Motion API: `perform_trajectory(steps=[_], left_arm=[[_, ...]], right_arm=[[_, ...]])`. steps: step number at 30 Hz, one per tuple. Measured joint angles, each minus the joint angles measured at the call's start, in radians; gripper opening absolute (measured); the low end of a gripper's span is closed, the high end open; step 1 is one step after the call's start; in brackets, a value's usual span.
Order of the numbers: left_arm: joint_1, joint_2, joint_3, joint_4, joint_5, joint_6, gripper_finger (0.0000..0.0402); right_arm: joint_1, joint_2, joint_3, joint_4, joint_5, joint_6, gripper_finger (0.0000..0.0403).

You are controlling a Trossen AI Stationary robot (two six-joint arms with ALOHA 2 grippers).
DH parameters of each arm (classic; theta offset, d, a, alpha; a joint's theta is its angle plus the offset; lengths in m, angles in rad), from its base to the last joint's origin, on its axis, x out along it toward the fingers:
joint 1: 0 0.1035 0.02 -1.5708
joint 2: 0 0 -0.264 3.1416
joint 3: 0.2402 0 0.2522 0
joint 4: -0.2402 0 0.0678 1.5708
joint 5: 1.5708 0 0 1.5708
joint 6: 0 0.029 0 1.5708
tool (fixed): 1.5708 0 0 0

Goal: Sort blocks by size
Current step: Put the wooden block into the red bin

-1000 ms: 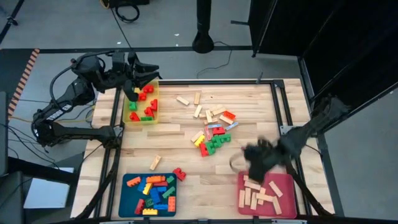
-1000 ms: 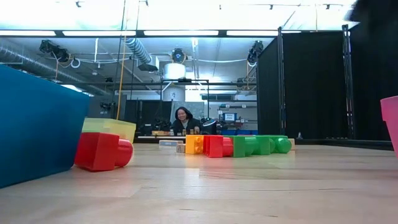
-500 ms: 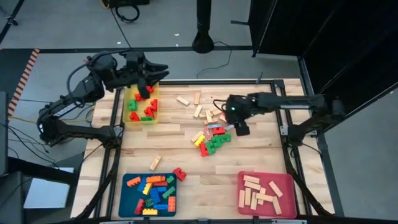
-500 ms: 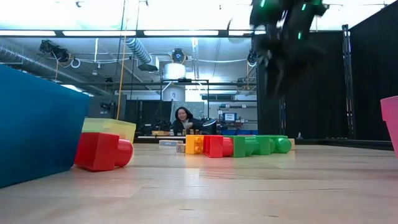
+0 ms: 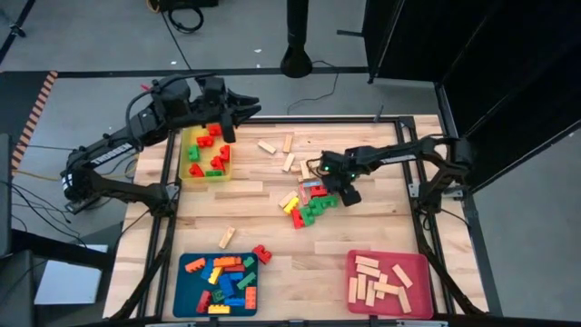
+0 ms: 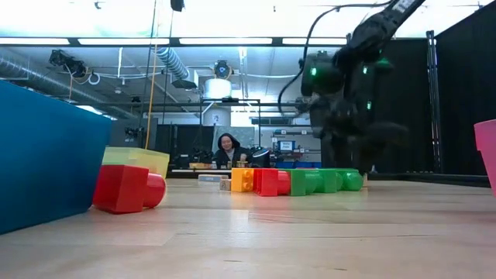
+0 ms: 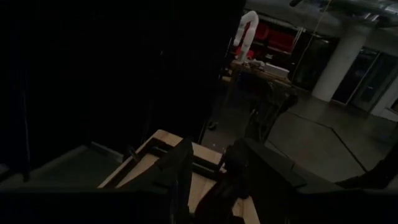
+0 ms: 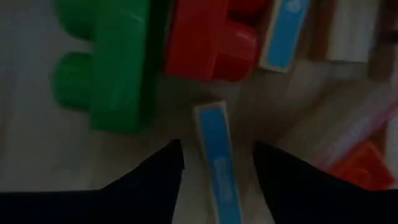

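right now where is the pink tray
In the high view the pink tray sits at the table's near right corner, holding pale wooden bars, across from the blue tray at the near left.

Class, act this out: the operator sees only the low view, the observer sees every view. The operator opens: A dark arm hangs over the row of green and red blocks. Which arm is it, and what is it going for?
Observer: The right arm. The high view shows the right pincer at the mixed pile of blocks mid-table.
Operator: What lies between its fingers?
Observer: In the right wrist view, a thin blue-faced bar lies flat on the wood, with the open fingers either side, apart from it.
Operator: And the other arm?
Observer: The left pincer hovers over a corner of the yellow tray.
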Motion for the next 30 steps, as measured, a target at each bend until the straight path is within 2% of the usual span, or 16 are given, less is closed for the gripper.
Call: perform_trajectory(steps=[3, 7, 13, 17, 20, 23, 26, 30], left_arm=[[-0.003, 0.008, 0.0, 0.01, -0.026, 0.0, 0.0145], [-0.008, 0.01, 0.0, 0.006, -0.049, 0.0, 0.0145], [-0.009, 0.01, 0.0, 0.014, -0.048, -0.022, 0.0145], [-0.009, 0.01, 0.0, 0.02, -0.026, -0.04, 0.0145], [-0.009, 0.01, 0.0, 0.02, 0.032, -0.041, 0.0145], [-0.01, 0.011, 0.0, 0.02, 0.07, -0.039, 0.0145], [-0.009, 0.012, 0.0, 0.021, 0.083, -0.037, 0.0145], [-0.009, 0.012, 0.0, 0.02, 0.084, -0.03, 0.0145]], right_arm=[[0.012, 0.029, -0.011, 0.017, 0.033, 0.026, 0.0167], [0.021, 0.026, -0.009, 0.024, 0.049, 0.088, 0.0068], [0.046, -0.091, 0.017, -0.065, 0.099, 0.239, 0.0075], [0.1, -0.246, 0.072, -0.193, 0.064, 0.429, 0.0075], [0.214, -0.37, 0.08, -0.23, -0.007, 0.653, 0.0075], [0.404, -0.455, 0.068, -0.232, -0.028, 0.916, 0.0075], [0.621, -0.485, 0.063, -0.227, 0.017, 1.207, 0.0075], [0.868, -0.46, 0.062, -0.178, 0.099, 1.557, 0.0075]])
